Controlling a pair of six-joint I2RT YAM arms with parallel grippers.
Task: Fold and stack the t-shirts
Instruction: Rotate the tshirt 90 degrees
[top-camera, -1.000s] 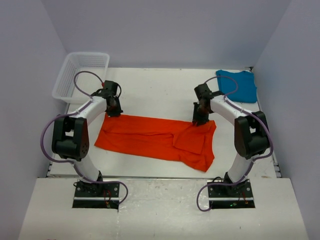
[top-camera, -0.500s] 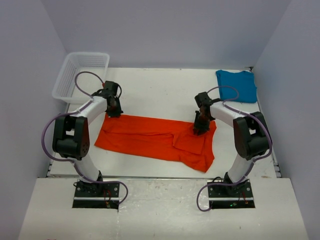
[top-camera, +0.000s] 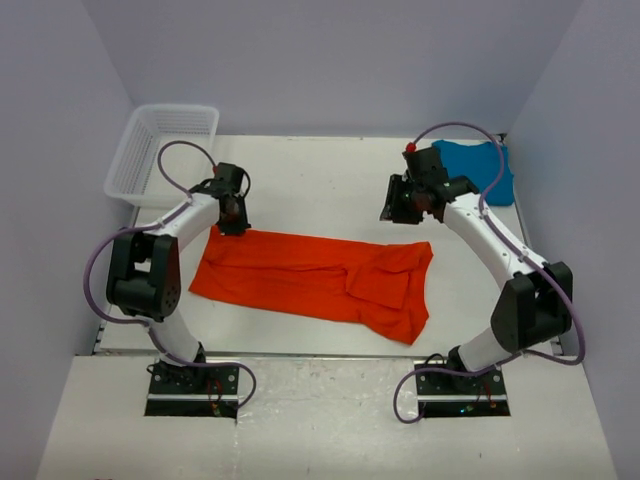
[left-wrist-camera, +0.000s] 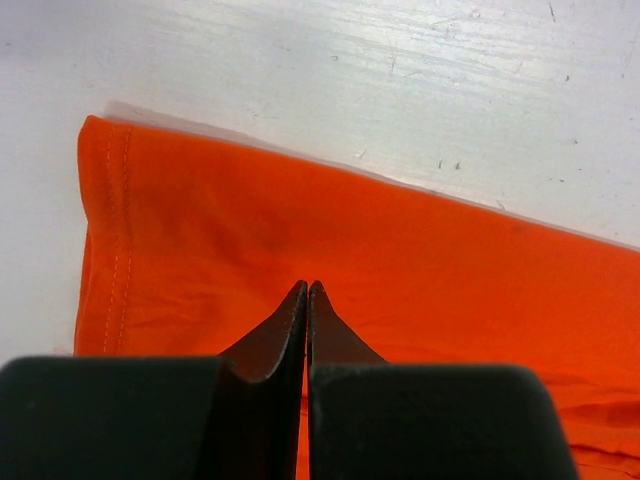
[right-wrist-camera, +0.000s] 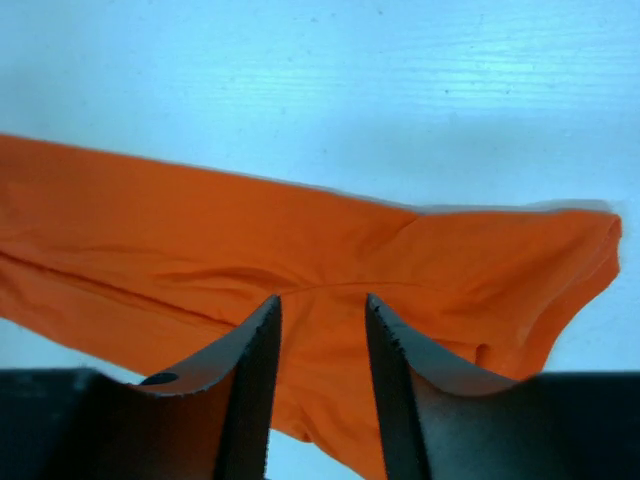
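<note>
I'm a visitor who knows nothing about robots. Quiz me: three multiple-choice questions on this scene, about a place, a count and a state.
1. Where does the teal shirt lie? A) the table's far right corner B) its near left corner C) its middle
2. How many shirts are in view? A) one B) two C) three
3. How is the right gripper? A) shut on cloth B) open, empty C) shut, empty
Answers: 1 A, it lies at the back right. 2 B, teal plus the orange shirt. 3 B, its wrist view shows an empty gap between the fingers.
</note>
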